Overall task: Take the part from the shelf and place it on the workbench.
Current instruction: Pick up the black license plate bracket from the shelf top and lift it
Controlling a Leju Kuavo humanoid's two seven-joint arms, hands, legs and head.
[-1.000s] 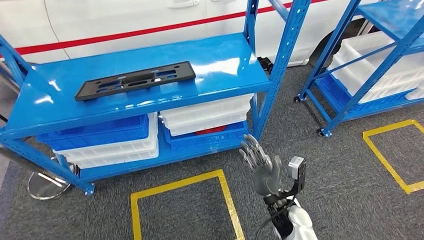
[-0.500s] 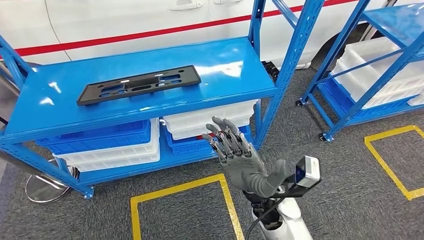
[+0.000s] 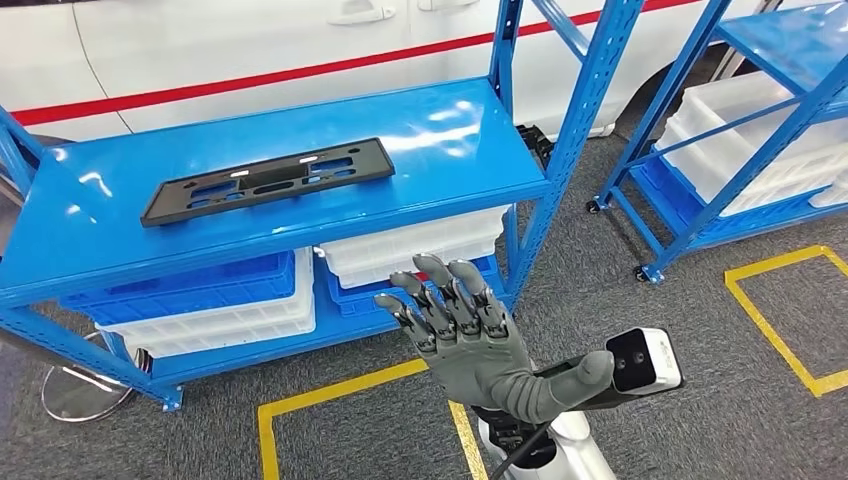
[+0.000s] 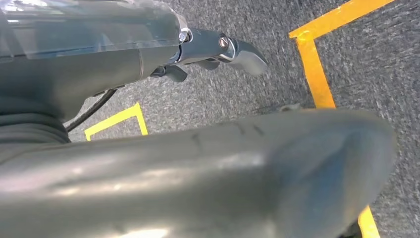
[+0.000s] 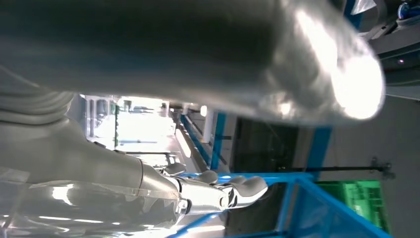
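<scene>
I've got the right hand (image 3: 470,340) up in front of the blue shelf (image 3: 470,150) with fingers spread and nothing in it, while the black plastic part (image 3: 268,180) lies flat on the top shelf toward its left end, near the front edge and well apart from the hand. My worry is that the part is thin and flush on a glossy surface, so the fingers might just shove it toward the back edge, and the front right upright (image 3: 578,130) sits close to the reach path. The left hand (image 4: 218,47) hangs over the floor and I can't tell how its fingers sit.
</scene>
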